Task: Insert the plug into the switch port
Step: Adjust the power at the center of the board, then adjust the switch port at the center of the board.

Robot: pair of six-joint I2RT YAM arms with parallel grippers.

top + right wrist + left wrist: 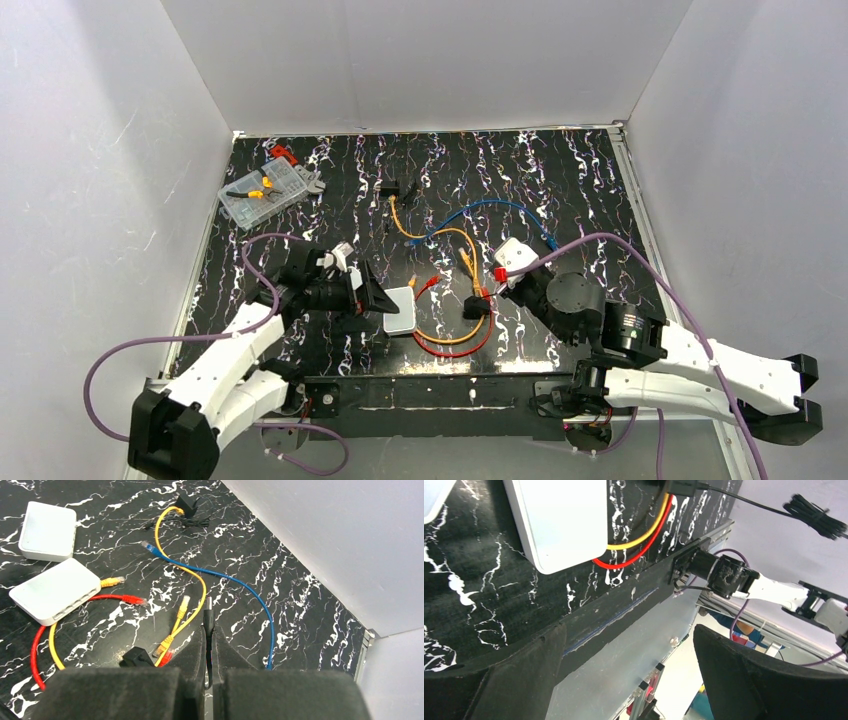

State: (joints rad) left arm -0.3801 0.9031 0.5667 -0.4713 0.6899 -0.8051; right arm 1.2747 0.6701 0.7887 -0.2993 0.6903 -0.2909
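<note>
Top external view: the black marbled table (560, 180) carries everything. The left arm (230, 360) reaches to the left side of the switch (400, 308), and the right arm (690, 360) comes in on the switch's right, apart from it. The switch is the longer pale flat box. In the right wrist view a smaller white box (47, 530) lies just beyond it, not touching. A yellow cable (157, 530), a red cable (110, 597) and a blue cable (235, 583) lie loose to the right of the switch. A red and a yellow end rest just beside its socketed edge, not in it.

I judge the task about half done. The plug (208, 614) is in hand but not yet at the switch port (67, 611), which faces the right arm and looks unoccupied as far as the right wrist view shows. The plug has yet to be carried across, lined up and pushed home.

The right gripper (209, 642) is clamped on the black plug. The plug's tip sticks out past the fingertips and its thin lead trails back between them. The left gripper (629, 640) stands wide apart and holds nothing. The switch lies just past its fingertips, and I cannot tell whether a finger touches it.
</note>
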